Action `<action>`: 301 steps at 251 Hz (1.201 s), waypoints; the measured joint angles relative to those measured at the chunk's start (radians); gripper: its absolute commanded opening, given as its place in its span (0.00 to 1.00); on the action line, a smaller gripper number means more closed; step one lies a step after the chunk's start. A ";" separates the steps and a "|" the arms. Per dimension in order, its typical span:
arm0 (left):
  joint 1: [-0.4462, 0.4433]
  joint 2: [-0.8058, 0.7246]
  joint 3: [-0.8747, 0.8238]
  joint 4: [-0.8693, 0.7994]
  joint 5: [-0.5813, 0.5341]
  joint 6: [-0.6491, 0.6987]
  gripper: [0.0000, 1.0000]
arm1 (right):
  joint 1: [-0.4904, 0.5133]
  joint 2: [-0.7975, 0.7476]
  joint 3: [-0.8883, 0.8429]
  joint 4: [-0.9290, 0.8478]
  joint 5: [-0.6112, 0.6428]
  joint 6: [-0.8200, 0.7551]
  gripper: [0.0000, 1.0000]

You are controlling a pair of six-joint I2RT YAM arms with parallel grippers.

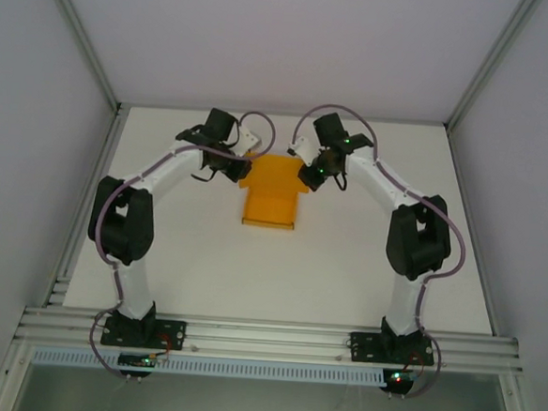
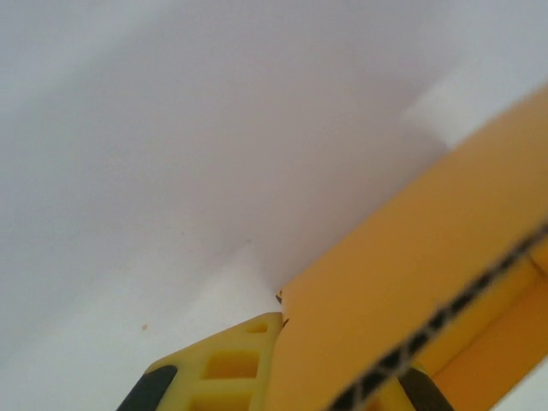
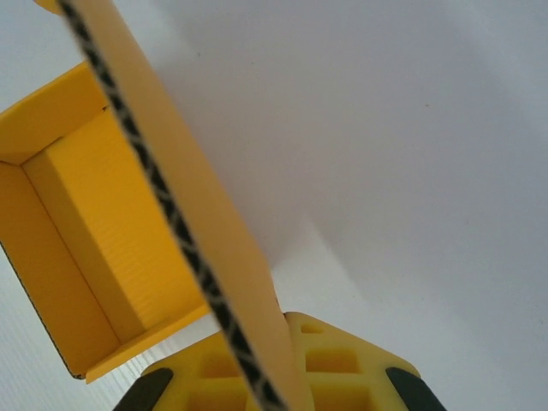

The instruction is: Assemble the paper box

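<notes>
On the flat white table (image 1: 156, 273), near the middle & toward the back, sits the orange-yellow thin-card paper box (image 1: 273, 198). It's only part folded. The right wrist view shows an open tray w/ low walls standing up round a flat floor. From the top view the far part looks wider than the near part.

The left gripper (image 1: 241, 168) is at the box's back-left side. The right gripper (image 1: 311, 175) is at its back-right side. Both arms bend in toward each other, w/ the box between them.

In the left wrist view, the left gripper's chunky yellow fingers (image 2: 227, 368) are clenched on a card flap of the box that runs up to the right. The flap's dark-&-light wavy cut edge shows. In the right wrist view, the right gripper's yellow fingers (image 3: 338, 368) are clenched on a side flap too. That flap is seen edge-on & tilts up to the left, w/ the tray part lying to its left.

Pale walls (image 1: 24, 150) & grey metal frame bars (image 1: 79, 32) stand round the table.
</notes>
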 measured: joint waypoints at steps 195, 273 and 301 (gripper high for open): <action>-0.174 0.000 -0.241 0.556 -0.437 -0.756 0.01 | 0.094 0.021 -0.156 0.439 0.473 1.007 0.00; -0.212 -0.008 -0.345 0.731 -0.521 -0.739 0.08 | 0.108 -0.018 -0.342 0.700 0.541 0.975 0.00; -0.230 -0.025 -0.431 0.848 -0.532 -0.745 0.04 | 0.117 -0.062 -0.477 0.846 0.549 0.945 0.00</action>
